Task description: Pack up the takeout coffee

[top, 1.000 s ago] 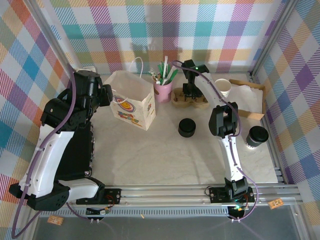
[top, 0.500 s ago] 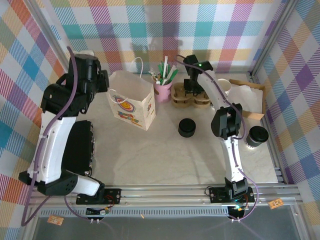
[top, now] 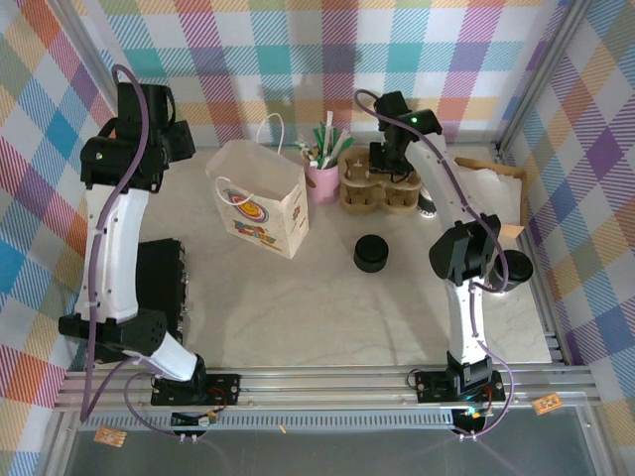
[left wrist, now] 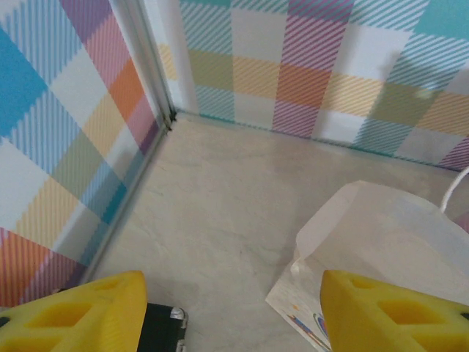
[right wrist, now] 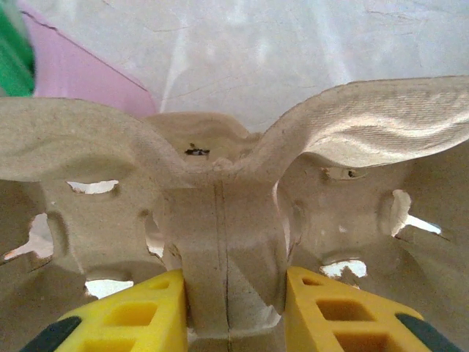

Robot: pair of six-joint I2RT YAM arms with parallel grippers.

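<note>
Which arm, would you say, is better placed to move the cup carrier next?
Right: the right gripper grips the carrier by its centre post; the left gripper is open, off beside the bag.

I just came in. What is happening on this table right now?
A two-armed robot is packing a takeout coffee. Its right hand is closed on the centre ridge of the cardboard cup carrier, which is held up off the table at the far side beside the pink cup of straws. The left hand is open and holds nothing; it hangs near the far left corner, next to the white paper bag. The coffee stands apart on the right side, and no hand touches it.
</note>
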